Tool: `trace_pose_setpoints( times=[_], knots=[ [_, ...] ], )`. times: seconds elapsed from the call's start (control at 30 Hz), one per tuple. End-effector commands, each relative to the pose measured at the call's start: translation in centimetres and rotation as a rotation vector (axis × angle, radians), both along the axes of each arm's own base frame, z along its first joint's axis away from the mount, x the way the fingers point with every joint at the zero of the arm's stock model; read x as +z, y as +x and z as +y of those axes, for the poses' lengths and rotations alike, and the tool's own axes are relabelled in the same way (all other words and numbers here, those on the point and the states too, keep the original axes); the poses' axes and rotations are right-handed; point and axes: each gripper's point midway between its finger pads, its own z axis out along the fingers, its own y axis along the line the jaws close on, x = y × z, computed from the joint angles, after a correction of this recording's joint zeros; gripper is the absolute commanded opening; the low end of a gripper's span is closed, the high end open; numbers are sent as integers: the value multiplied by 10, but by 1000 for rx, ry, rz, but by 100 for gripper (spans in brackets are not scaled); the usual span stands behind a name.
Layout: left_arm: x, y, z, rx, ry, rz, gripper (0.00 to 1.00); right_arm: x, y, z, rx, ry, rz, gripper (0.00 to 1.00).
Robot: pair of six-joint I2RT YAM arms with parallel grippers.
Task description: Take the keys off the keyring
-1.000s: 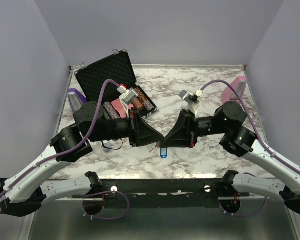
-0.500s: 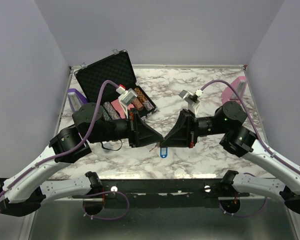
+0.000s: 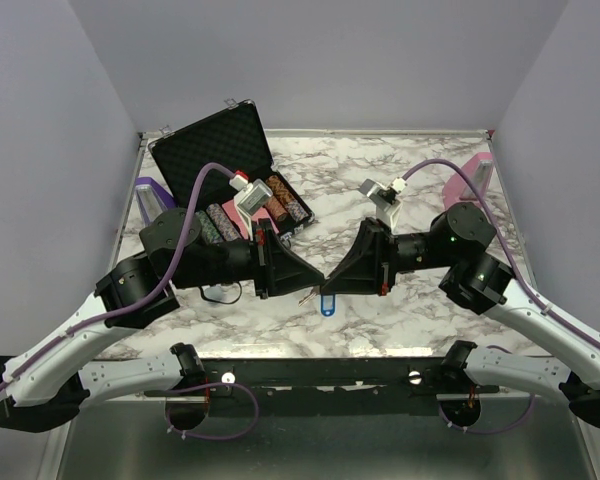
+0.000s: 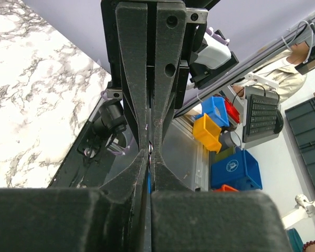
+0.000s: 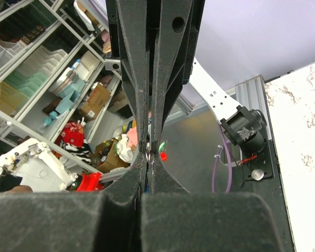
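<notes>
Both grippers meet tip to tip above the front middle of the marble table [image 3: 400, 310]. My right gripper [image 3: 333, 279] [image 5: 149, 153] is shut on the thin metal ring of the keyring, and its blue oval tag [image 3: 327, 306] hangs just below the tips. My left gripper [image 3: 318, 277] [image 4: 149, 149] has its jaws pressed nearly together on a thin metal piece at their tips, apparently the key. The key [image 3: 305, 297] sticks out down-left under the left tips. Both wrist views show a bit of shiny metal and a blue sliver between the fingers.
An open black poker chip case [image 3: 215, 150] with rows of chips [image 3: 280, 205] lies at the back left, behind the left arm. A purple object [image 3: 150, 192] sits at the left edge and a pink one [image 3: 472, 172] at the right edge. A black cable [image 3: 225, 293] lies under the left wrist.
The left jaws have narrowed onto the thin metal piece, and the left wrist has shifted slightly left. The right arm and the hanging blue tag have stayed put.
</notes>
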Motion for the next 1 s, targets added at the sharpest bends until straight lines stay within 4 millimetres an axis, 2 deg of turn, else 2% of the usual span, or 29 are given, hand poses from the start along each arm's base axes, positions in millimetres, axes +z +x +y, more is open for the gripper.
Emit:
trace_pose_setpoints(
  times=[0.0, 0.07, 0.13, 0.2, 0.27, 0.3, 0.4, 0.63, 0.97],
  knots=[
    [-9, -2, -2, -6, 37, -6, 7, 22, -4, -2, 7, 63, -32, 1],
    [-10, -2, -5, -9, 42, -8, 0, 23, -5, -2, 11, 67, -32, 1],
    [-9, -3, -7, -10, 46, -11, 0, 24, -5, -2, 13, 72, -33, 1],
    [-9, -1, -7, 4, 53, -8, 0, 24, -6, -3, 20, 78, -30, 20],
    [-9, 2, -5, 25, 60, -7, 0, 24, -7, -3, 30, 78, -33, 51],
    [-8, 3, -3, 38, 61, -7, 0, 24, -8, -3, 33, 78, -32, 61],
    [-4, 6, 0, 62, 63, -13, 0, 23, -9, -5, 33, 76, -32, 76],
    [5, 5, 5, 71, 50, -24, 0, 17, -8, -8, 4, 71, -22, 74],
    [12, 4, 6, 69, 28, -21, 0, 15, -2, -6, -28, 65, -14, 57]
  ],
)
